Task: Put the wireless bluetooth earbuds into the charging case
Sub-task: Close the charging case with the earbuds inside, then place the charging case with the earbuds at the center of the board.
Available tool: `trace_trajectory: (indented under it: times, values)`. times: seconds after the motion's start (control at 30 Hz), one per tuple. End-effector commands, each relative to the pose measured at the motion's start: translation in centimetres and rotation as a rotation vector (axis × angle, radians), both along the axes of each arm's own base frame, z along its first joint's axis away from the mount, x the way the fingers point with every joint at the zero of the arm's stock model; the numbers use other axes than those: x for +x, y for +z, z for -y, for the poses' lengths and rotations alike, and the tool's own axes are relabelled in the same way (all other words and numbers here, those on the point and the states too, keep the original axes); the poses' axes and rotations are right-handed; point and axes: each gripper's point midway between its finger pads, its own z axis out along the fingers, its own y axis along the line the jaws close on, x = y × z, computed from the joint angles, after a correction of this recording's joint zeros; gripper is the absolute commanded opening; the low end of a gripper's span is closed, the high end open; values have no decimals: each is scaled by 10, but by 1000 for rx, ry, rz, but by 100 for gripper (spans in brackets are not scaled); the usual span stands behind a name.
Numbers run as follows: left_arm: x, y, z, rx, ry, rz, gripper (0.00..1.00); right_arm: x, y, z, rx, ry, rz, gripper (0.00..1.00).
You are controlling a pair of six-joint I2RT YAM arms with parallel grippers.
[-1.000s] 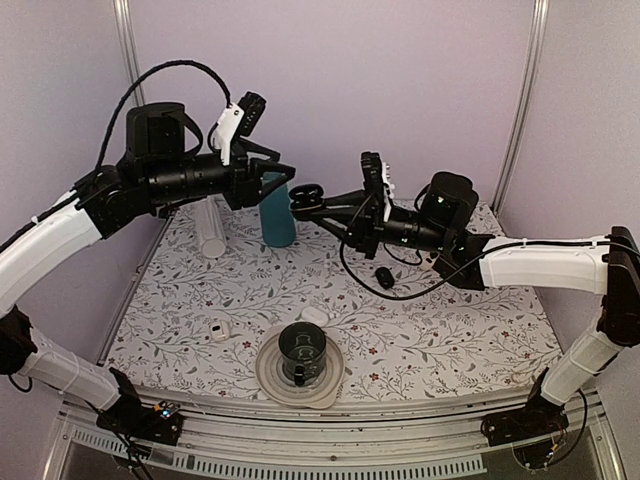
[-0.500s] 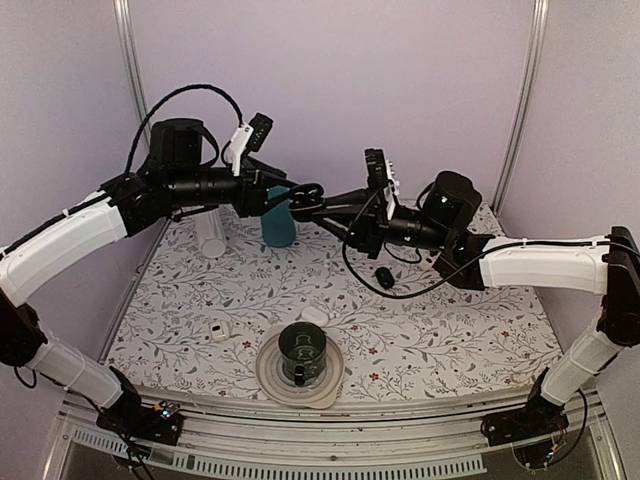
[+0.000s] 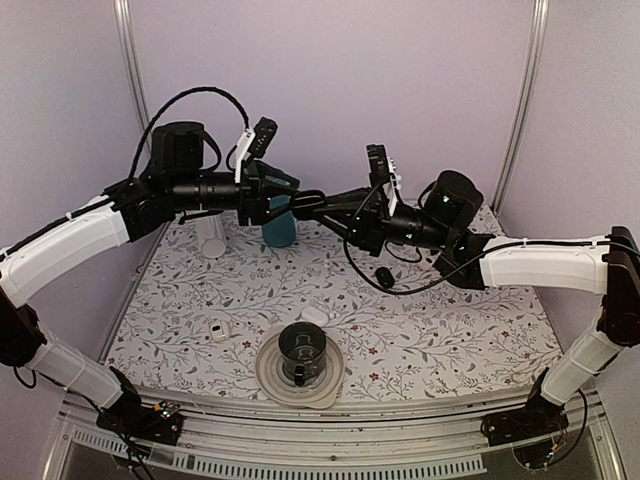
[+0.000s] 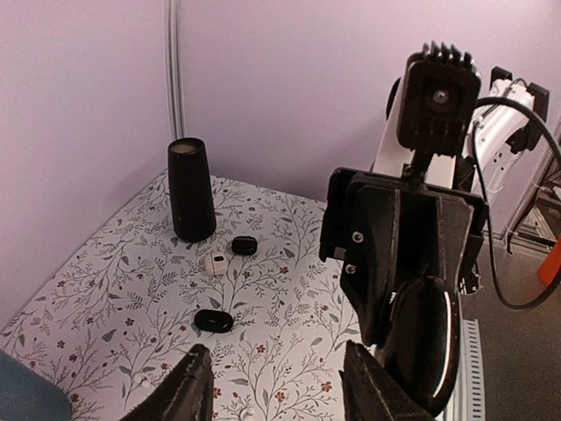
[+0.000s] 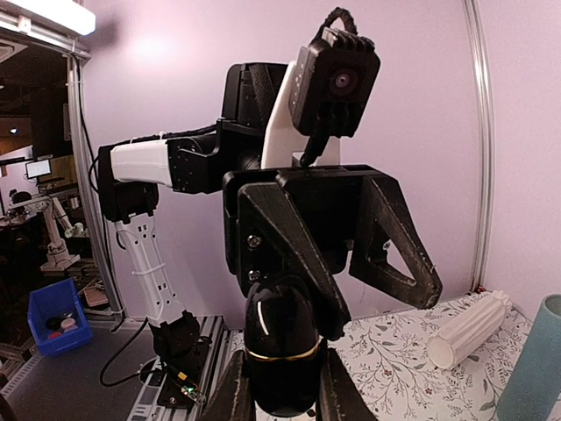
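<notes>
Arms meet in mid-air, case in the right grip.
Right gripper [image 5: 282,396] pinches the black oval case [image 5: 280,338], fingers narrow. Left gripper [image 4: 279,390] stands half-spread, nothing between its fingers, the case just outside one. Earbuds too small to make out.

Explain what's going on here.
The two arms meet in mid-air over the floral table. The right gripper is shut on a black oval charging case with a gold seam, holding it up to the left gripper, which is open beside it. No earbud shows in either gripper; another black pod lies on the table.
</notes>
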Motion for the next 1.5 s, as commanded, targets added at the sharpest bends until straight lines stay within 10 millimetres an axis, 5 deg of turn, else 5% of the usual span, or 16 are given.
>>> trace_trajectory:
  times: [0.0,0.27,0.53,0.87,1.1,1.47]
  values:
    - [-19,19,2,-54,-70,74,51,5,9,8,33,-13,-38,3]
    - [-1,19,-4,-65,49,91,52,26,1,24,49,-111,-159,3]
    - [13,17,-19,-140,168,84,57,62,-39,68,27,-340,-340,3]
    - [16,14,-29,-185,196,84,58,104,-122,147,-89,-719,-575,3]
    - [19,10,-33,-182,221,78,58,115,-185,190,-143,-811,-800,3]
    - [27,1,-50,-181,299,49,58,118,-268,185,-265,-712,-1084,3]
